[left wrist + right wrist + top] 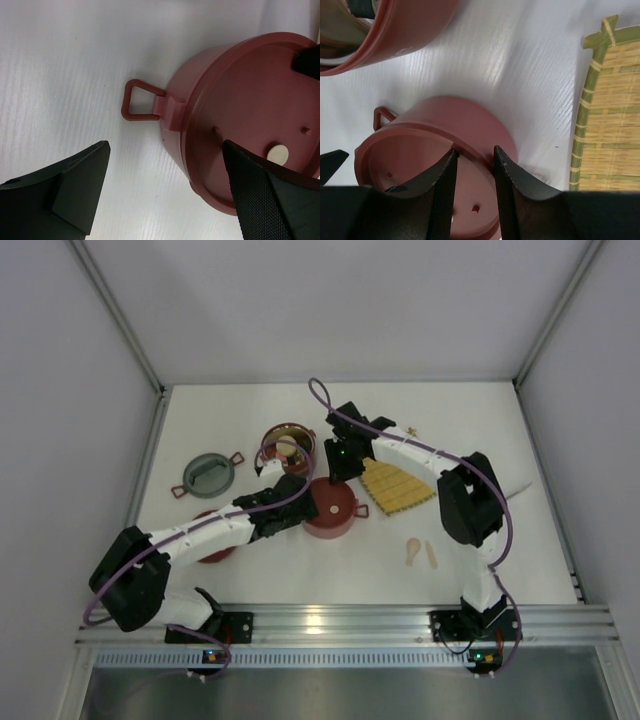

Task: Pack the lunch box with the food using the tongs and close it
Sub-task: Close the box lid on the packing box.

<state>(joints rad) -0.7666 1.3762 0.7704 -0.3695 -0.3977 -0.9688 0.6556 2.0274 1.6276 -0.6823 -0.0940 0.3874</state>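
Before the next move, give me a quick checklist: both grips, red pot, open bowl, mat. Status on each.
1. Grip: right gripper on the red pot: ok, its fingers pinch the rim from either side.
2. Free hand: left gripper open: ok, wide and holding nothing, with one finger over the pot's top.
3. Pot's handle unobstructed: ok, nothing touches it.
4. Load: open bowl has food inside: ok. Whether all of it is in: cannot tell.
5. Leftovers: mat bare: ok, nothing lies on it.
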